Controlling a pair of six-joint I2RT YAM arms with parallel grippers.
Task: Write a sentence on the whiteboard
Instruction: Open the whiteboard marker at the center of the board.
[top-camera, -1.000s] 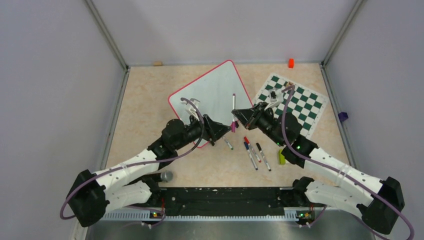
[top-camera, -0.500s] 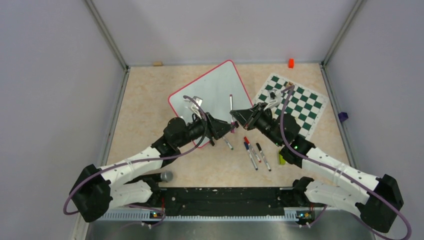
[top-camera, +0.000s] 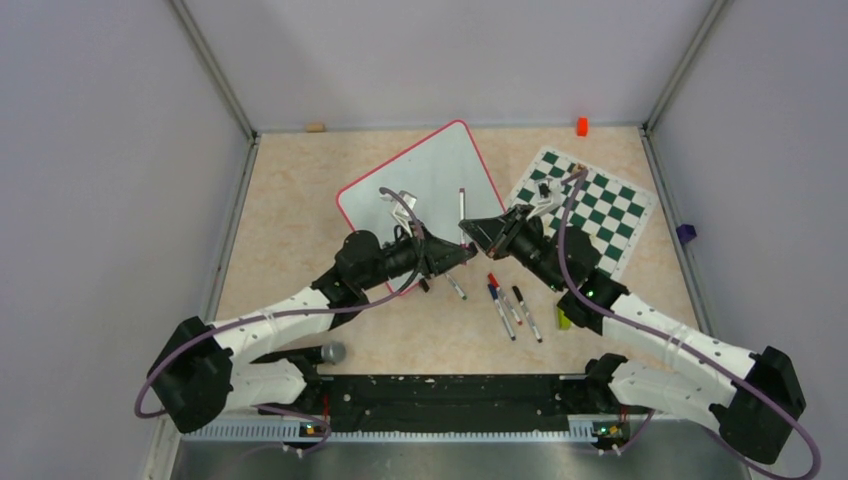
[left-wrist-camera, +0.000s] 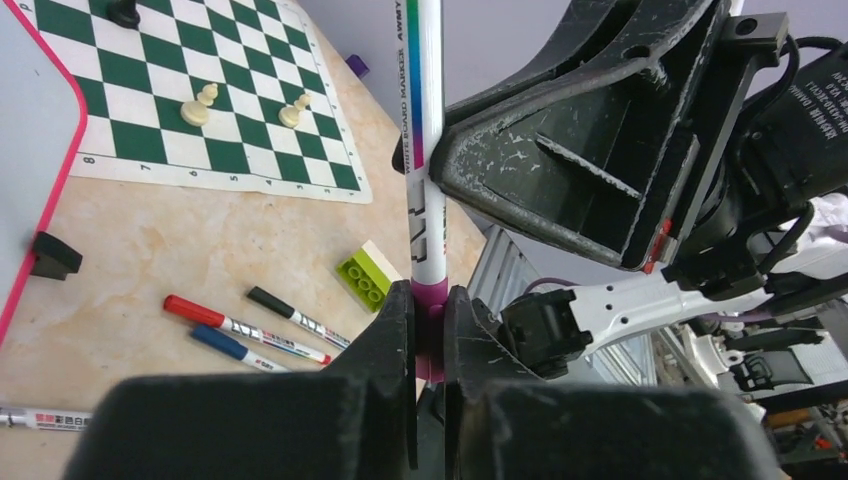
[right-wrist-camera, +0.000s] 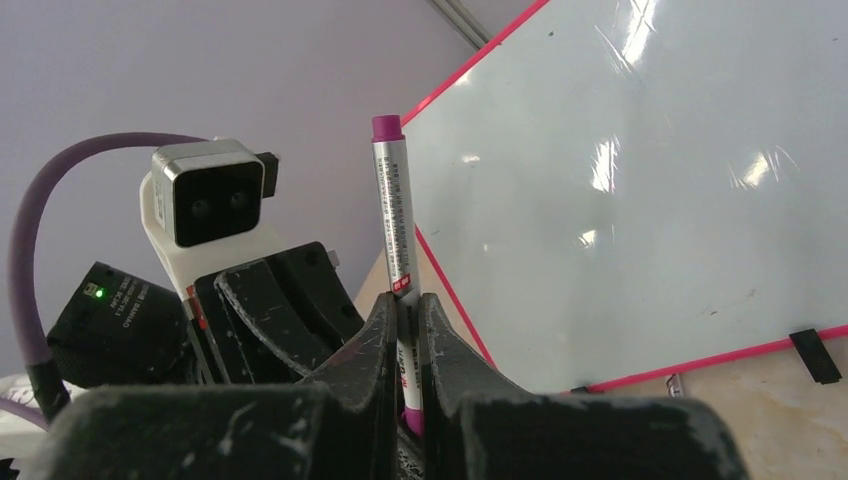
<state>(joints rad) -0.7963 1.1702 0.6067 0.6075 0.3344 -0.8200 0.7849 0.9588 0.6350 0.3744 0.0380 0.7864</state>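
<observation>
The whiteboard (top-camera: 430, 175) lies tilted at the table's middle back, and its red-rimmed face (right-wrist-camera: 620, 200) shows blank. The sentence is out of view. My right gripper (top-camera: 468, 232) is shut on the barrel of a white marker (right-wrist-camera: 392, 210), which stands upright above the board's near corner. My left gripper (left-wrist-camera: 430, 305) is shut on that marker's purple cap (left-wrist-camera: 430, 292) at its lower end. The two grippers meet tip to tip, the right one's black fingers (left-wrist-camera: 560, 150) just above the left one's.
Several capped markers (top-camera: 505, 305) lie on the table below the grippers, with a green brick (left-wrist-camera: 368, 278) beside them. A green-and-white chess mat (top-camera: 585, 205) carrying a few pieces lies right of the board. An orange block (top-camera: 581, 126) sits at the back edge.
My left gripper has reached right to the marker's lower end and shut on its purple cap. The right gripper has kept its hold and barely moved.
</observation>
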